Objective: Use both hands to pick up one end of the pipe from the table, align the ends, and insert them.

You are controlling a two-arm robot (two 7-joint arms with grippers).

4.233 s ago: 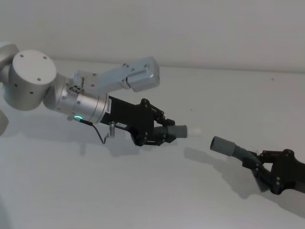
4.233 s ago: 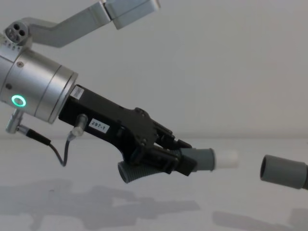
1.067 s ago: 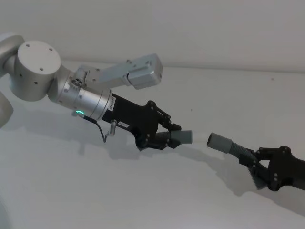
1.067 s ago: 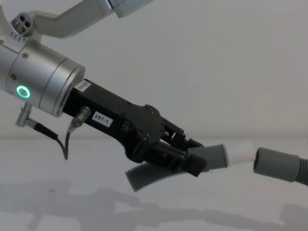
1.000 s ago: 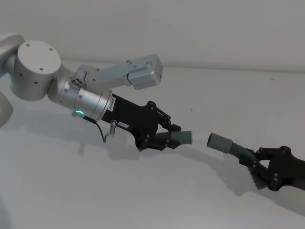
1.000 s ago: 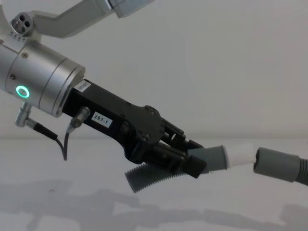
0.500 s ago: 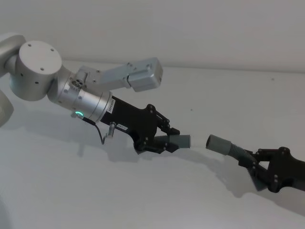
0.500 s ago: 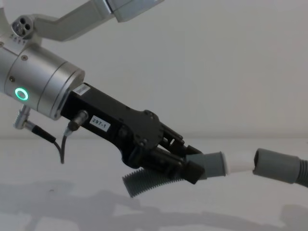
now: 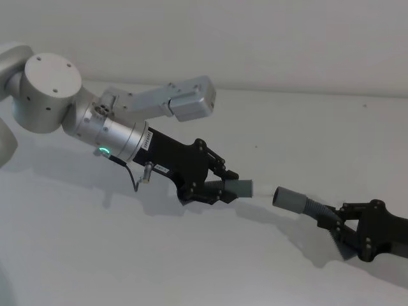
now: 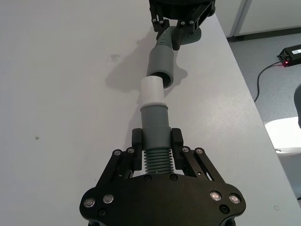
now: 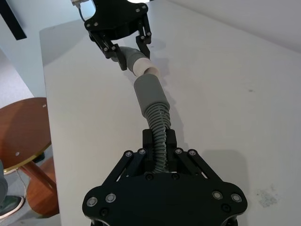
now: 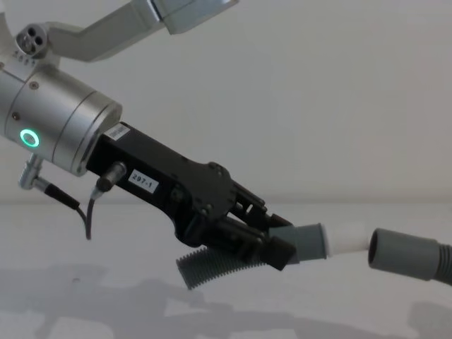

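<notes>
Left gripper (image 12: 272,247) is clamped on the short hose piece (image 12: 212,267) just behind its grey cuff (image 12: 307,244), held above the table (image 9: 191,268). We see its white spigot (image 12: 347,239) pointing at the open cuff (image 12: 402,256) of the longer hose (image 11: 159,123); the tip sits at the mouth w/ the two roughly in line in the left wrist view. We can't tell if the spigot has gone inside. Right gripper (image 9: 344,233) grips the longer hose on its ribbed part; its body is cut off at the head view's edge, & the hose runs off the chest view's right edge.
</notes>
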